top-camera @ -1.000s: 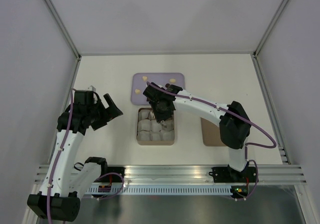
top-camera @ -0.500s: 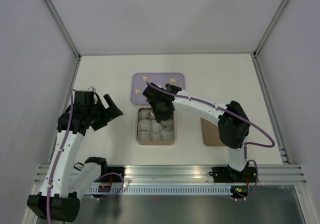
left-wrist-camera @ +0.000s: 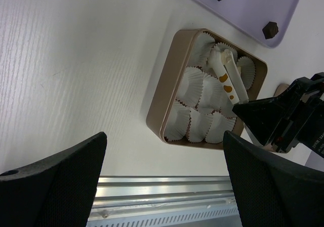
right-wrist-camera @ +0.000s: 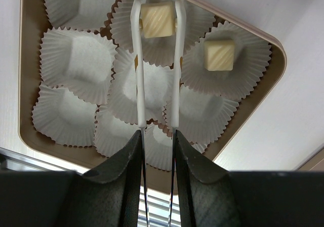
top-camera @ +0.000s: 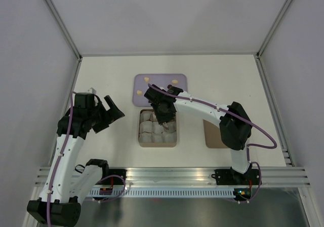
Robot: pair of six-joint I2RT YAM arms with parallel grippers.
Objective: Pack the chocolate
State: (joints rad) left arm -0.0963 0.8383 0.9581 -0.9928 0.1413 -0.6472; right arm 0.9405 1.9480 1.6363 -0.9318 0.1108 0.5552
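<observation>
Hardly moved: my right jaws squeeze the tongs [right-wrist-camera: 137,75], chocolate [right-wrist-camera: 157,19] over a cup [right-wrist-camera: 195,22]; next, release. Left jaws wide.

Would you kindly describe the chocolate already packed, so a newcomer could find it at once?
Look in the tan box of white paper cups. The packed chocolate lies loose in a corner cup; the other cream piece beside it is pinched between white tongs.
</observation>
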